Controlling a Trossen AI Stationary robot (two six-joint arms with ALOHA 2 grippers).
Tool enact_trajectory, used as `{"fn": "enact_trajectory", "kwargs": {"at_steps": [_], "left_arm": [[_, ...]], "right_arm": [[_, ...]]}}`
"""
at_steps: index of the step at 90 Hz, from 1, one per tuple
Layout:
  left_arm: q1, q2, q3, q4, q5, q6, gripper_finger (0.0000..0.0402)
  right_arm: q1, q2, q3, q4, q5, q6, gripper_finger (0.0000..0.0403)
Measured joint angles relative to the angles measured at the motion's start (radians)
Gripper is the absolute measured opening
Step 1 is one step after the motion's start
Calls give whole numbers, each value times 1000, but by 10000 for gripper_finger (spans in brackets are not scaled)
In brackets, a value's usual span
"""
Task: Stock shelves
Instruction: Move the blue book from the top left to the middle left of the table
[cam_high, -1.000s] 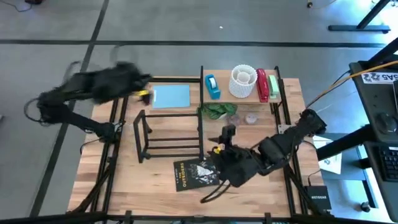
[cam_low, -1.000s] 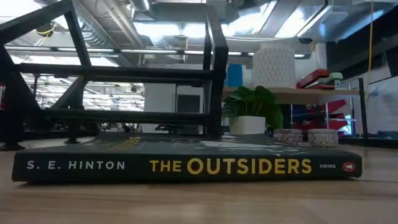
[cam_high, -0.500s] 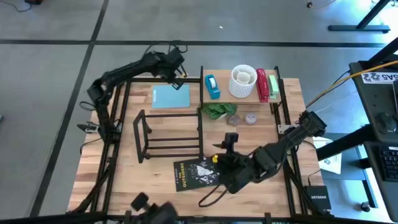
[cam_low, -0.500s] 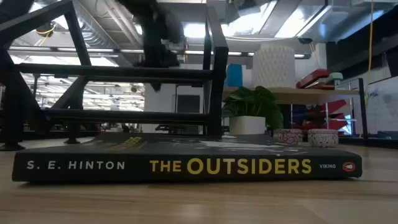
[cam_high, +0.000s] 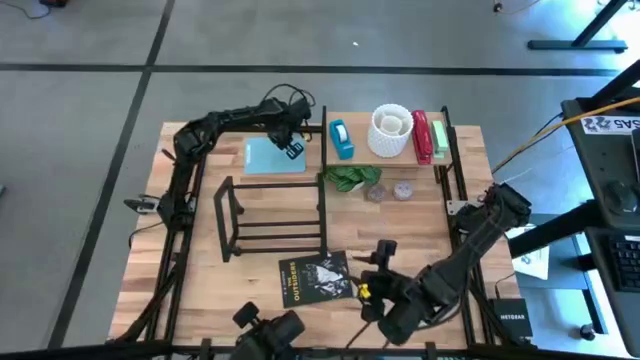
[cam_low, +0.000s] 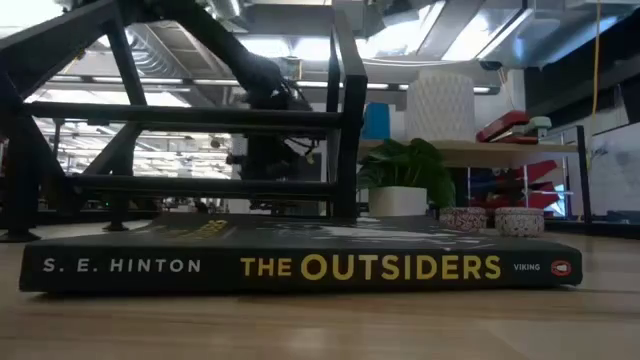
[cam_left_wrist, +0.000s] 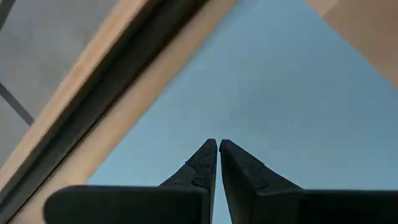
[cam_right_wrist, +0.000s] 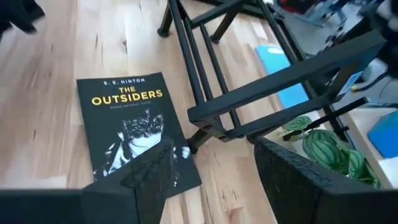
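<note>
Overhead: left gripper (cam_high: 291, 146) is lowered onto the far right part of the blue book (cam_high: 268, 158), which lies flat on the table (cam_high: 260, 280) behind the black rack (cam_high: 272, 216); that reach suggests the blue book is the item to be stocked. Right gripper (cam_high: 372, 275) hangs over the near table just right of the dark book (cam_high: 317, 279), which lies flat in front of the rack. The wood shelf (cam_high: 362, 151) stands at the far right and carries a blue box (cam_high: 342, 138), a white holder (cam_high: 391, 131) and a red stapler (cam_high: 422, 136); a plant (cam_high: 348, 178) sits under it. The rack holds nothing.

Table level: the dark book (cam_low: 300, 266) fills the foreground with its spine facing the camera. The rack (cam_low: 340, 110) rises behind it, and the left arm (cam_low: 268, 110) shows through its bars.

Left wrist: the fingertips (cam_left_wrist: 205, 160) are pressed together with only a hairline slit, directly over the blue book (cam_left_wrist: 292, 106). Nothing is pinched, so a grasp probably requires the jaws to part first.

Right wrist: the fingers (cam_right_wrist: 292, 168) are spread wide and empty, aimed at the dark book (cam_right_wrist: 134, 127) and the rack (cam_right_wrist: 249, 99), a ready stance
</note>
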Motion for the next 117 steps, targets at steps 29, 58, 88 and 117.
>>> {"fn": "enact_trajectory", "kwargs": {"at_steps": [29,58,88,117], "left_arm": [[2,16,-45,19,142,-18,5],[-43,-11,-104,-97,492,-21,5],[-68,-118,-94,-15,222,-26,5],[-67,-96,-267,94,299,-24,5]], "right_arm": [[38,0,0,0,52,5,209],[38,0,0,-4,52,7,209],[37,-1,0,-12,70,-3,209],[38,-1,0,-11,65,-1,209]]}}
